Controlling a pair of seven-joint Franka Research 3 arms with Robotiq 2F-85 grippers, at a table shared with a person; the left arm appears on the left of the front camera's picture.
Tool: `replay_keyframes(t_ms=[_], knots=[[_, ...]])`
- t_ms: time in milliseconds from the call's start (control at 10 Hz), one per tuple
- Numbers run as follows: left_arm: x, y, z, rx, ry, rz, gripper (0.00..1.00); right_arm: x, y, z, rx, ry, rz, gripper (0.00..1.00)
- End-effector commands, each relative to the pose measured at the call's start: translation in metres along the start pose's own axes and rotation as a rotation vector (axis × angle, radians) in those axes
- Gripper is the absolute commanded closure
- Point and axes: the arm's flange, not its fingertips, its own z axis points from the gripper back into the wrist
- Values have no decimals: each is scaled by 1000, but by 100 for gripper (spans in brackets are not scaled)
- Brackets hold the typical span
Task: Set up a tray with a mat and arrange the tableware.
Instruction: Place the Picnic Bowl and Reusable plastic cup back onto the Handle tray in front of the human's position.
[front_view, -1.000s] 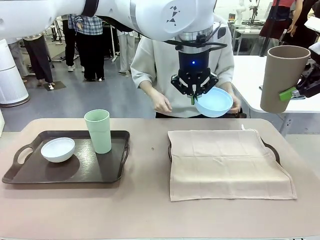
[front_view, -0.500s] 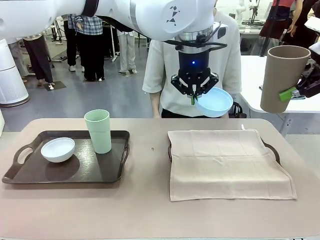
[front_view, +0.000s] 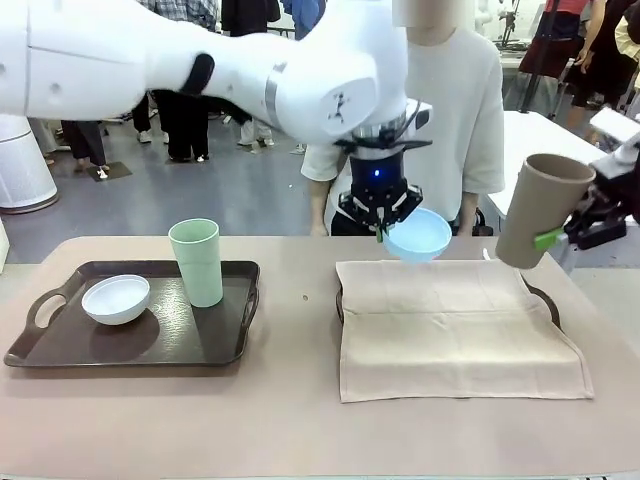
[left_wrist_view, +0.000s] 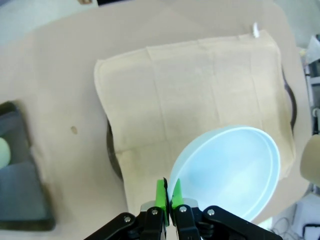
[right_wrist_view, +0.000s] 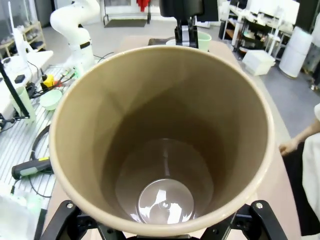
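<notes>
My left gripper (front_view: 382, 226) is shut on the rim of the pale blue bowl (front_view: 418, 238), which hangs tilted high above the beige mat (front_view: 455, 325). In the left wrist view the green fingertips (left_wrist_view: 161, 193) pinch the rim of the pale blue bowl (left_wrist_view: 227, 170) over the mat (left_wrist_view: 200, 90). At the right, my right gripper (front_view: 545, 236) is shut on the tan tumbler (front_view: 540, 208), tilted in the air beside the mat. The right wrist view looks down into the tan tumbler (right_wrist_view: 165, 145). The white bowl (front_view: 116, 298) and green tumbler (front_view: 197, 262) stand on the left tray (front_view: 60, 350).
The mat covers a second dark tray (front_view: 547, 298) whose rim shows at both sides. A person (front_view: 455, 100) stands at the table's far side, behind the bowl. Bare table lies between the two trays and along the front edge.
The left arm has brought the blue bowl lower, still well above the mat. The right arm has lowered and tilted the tan tumbler. The person has straightened up and drawn both hands back.
</notes>
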Motion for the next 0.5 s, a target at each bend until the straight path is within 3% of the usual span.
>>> replay_keyframes(t_ms=[0, 400], knots=[[-3, 13, -23, -46, 10, 32, 96, -21, -11, -8, -31, -9, 1, 18], [8, 24, -78, 4, 82, 87, 96, -74, -29, -33, -53, 31, -53, 18]])
